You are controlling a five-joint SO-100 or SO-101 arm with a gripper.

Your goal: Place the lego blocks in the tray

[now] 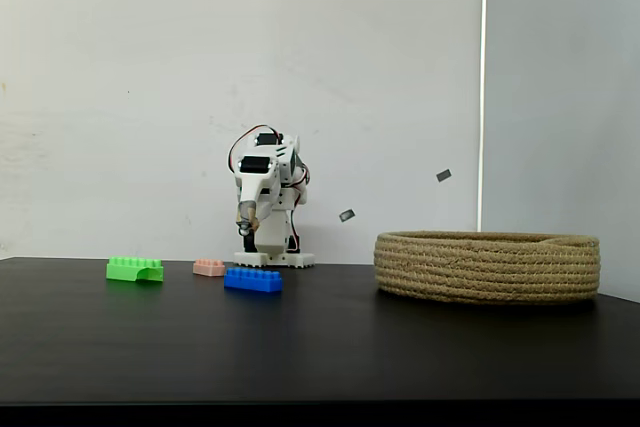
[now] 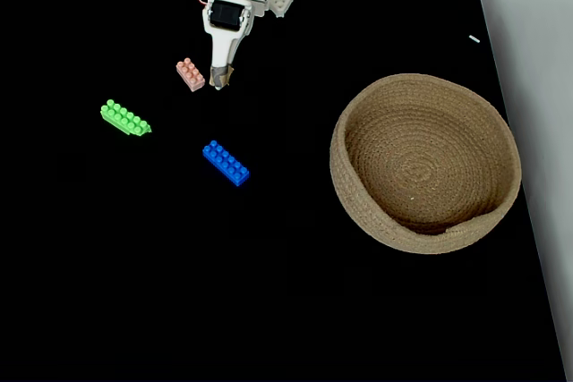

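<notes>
Lego blocks lie loose on the black table [image 2: 295,310], none yet in the tray [image 2: 358,212], which sits at the right of both fixed views, well apart from them. Being small hard plastic, they should be light and stiff, with smooth sides that could slip; pinching each across its short width, on the flat long faces, looks safest.

Nearest is the blue block [image 2: 226,163], at centre left in the top-down fixed view, its long axis running upper left to lower right. The green block [image 2: 125,119] lies farther left on a similar slant. The pink block [image 2: 190,74] is farthest, upper left, also slanted.

Just beside it hangs the gripper [image 2: 219,82], jaws pointing down, seemingly narrow and empty.
</notes>
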